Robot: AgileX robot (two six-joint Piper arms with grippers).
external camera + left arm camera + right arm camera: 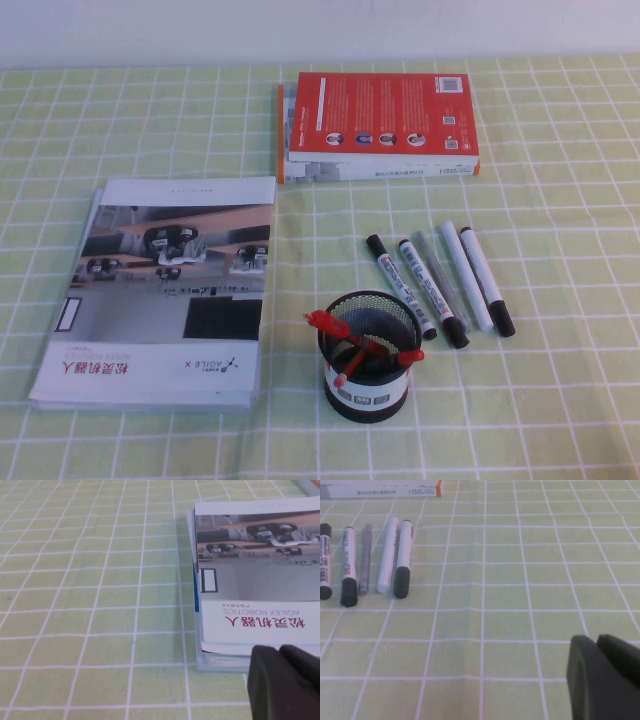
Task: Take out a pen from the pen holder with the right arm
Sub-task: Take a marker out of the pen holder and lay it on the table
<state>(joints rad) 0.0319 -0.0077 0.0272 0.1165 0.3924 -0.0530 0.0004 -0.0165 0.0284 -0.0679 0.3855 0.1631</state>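
Note:
The black mesh pen holder (368,396) stands near the front of the green checked cloth, with red pens (334,326) leaning inside it. Neither arm shows in the high view. In the right wrist view my right gripper (596,642) is shut on nothing, low over bare cloth; the pen holder does not show there. A row of several markers (402,557) lies well ahead of it. The left wrist view has my left gripper (278,651) shut and empty, hovering at the near corner of a grey catalogue (260,580).
Several black-capped and grey markers (440,285) lie side by side just behind and right of the holder. The grey catalogue (165,290) lies to the holder's left. A red book (380,125) sits on another book at the back.

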